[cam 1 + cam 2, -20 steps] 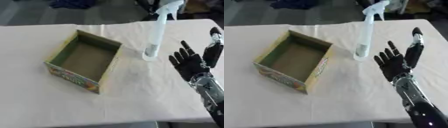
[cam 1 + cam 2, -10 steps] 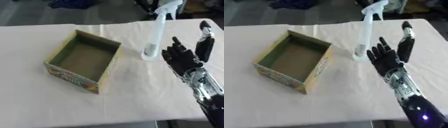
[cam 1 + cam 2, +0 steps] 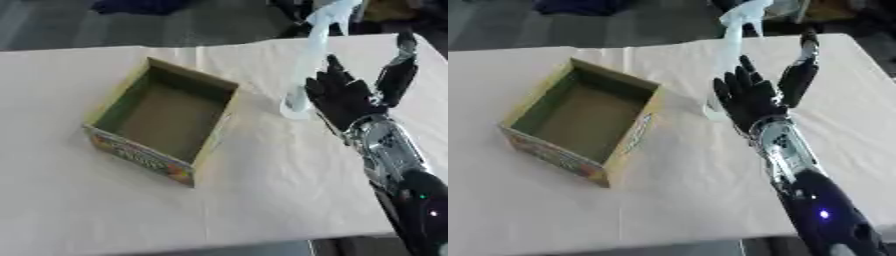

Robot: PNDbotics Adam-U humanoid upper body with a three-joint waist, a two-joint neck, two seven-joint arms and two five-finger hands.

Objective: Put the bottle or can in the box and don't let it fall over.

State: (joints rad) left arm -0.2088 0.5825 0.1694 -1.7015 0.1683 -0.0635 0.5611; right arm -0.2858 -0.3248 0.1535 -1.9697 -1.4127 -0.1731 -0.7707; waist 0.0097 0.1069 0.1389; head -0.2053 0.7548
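You see a cream tablecloth point(image 3: 262, 190) covering the table beneath the right hand point(image 3: 346, 97) and on every side of it. Left of the hand, a crease runs down the cloth. Beyond the table's far edge, up and left of the hand, a dark blue bundle point(image 3: 140, 5) lies on grey floor point(image 3: 52, 25). Directly beyond the hand sits a blurred yellowish object point(image 3: 389, 10).

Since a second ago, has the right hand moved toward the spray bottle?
Yes. The right hand has shifted left toward the upright spray bottle, closing the gap beside its base; its fingers are still straight, not curled round it.
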